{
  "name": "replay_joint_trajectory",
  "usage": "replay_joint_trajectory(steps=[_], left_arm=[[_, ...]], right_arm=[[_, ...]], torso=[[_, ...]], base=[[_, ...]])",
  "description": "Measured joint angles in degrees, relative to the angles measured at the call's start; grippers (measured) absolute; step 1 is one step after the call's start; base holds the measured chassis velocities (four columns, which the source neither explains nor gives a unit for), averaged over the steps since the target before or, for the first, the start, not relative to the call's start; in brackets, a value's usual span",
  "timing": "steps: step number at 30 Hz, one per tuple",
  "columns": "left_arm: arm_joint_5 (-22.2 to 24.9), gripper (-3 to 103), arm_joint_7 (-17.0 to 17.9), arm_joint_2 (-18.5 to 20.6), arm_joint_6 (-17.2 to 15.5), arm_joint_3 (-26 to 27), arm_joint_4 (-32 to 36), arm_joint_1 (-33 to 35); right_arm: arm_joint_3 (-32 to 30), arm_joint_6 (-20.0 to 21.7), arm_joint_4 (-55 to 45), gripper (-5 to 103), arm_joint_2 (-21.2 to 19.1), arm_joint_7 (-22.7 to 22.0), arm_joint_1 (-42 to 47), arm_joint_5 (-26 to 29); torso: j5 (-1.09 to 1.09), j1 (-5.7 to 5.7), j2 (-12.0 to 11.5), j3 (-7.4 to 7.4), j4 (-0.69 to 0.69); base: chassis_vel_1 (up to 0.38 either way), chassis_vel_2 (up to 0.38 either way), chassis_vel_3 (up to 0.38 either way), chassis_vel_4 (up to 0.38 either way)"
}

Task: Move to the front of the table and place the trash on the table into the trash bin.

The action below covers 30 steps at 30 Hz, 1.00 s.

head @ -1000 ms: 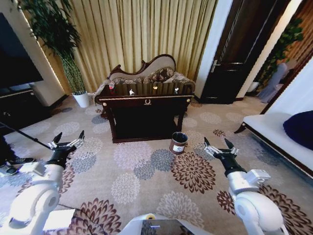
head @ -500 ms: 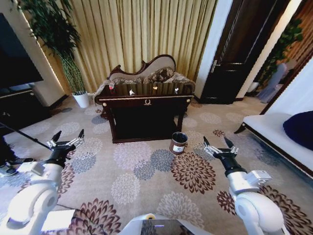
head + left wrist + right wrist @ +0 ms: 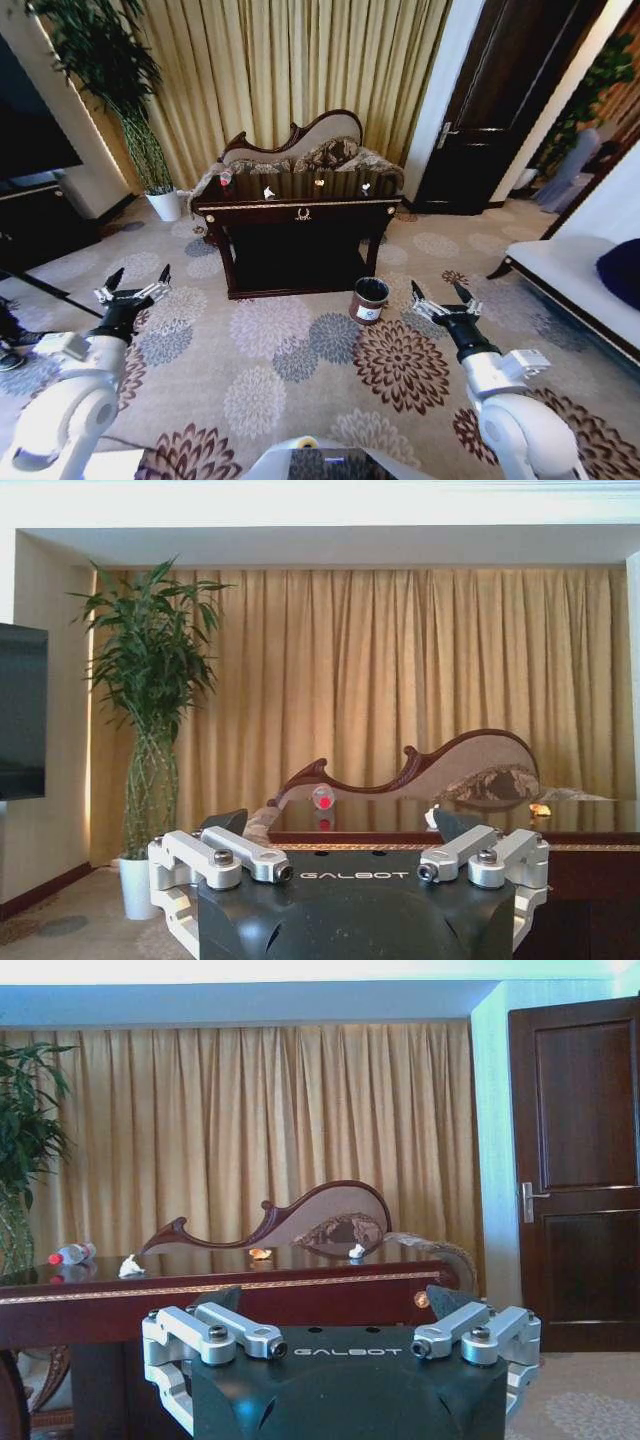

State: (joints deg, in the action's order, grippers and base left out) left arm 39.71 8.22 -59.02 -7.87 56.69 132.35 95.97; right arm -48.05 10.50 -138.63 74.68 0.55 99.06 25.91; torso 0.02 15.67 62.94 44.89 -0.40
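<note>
Closer now, both arms hang low with the left gripper (image 3: 133, 284) and right gripper (image 3: 441, 297) spread wide, empty. Ahead, the dark glossy table (image 3: 300, 212) carries paper bits (image 3: 268, 191) and a bottle (image 3: 227, 177); the coppery bin (image 3: 369, 300) stands just beside its front right leg.

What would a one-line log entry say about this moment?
phase: facing table, apart from it | left gripper: open, empty | right gripper: open, empty | trash: on table | trash bin: on carpet

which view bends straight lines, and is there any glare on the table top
Head view: wide-angle bend, the door frame and room edges lean. Right wrist view: lines straight, the table top glossy, mirroring the curtain and the bottle. Left wrist view: same mirror sheen along the top.
</note>
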Motion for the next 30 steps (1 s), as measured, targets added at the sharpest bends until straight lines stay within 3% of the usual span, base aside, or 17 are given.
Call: replay_joint_trajectory(steps=[30], left_arm=[[0.02, 100, -0.19, -0.40, 0.24, 0.20, -0.28, -0.52]], right_arm=[[0.51, -0.09, 0.50, 100, 0.13, 1.29, -0.12, 0.11]], torso=[[-0.03, -0.02, 0.02, -0.01, 0.00]], base=[[-0.133, 0.139, 0.132, -0.140]])
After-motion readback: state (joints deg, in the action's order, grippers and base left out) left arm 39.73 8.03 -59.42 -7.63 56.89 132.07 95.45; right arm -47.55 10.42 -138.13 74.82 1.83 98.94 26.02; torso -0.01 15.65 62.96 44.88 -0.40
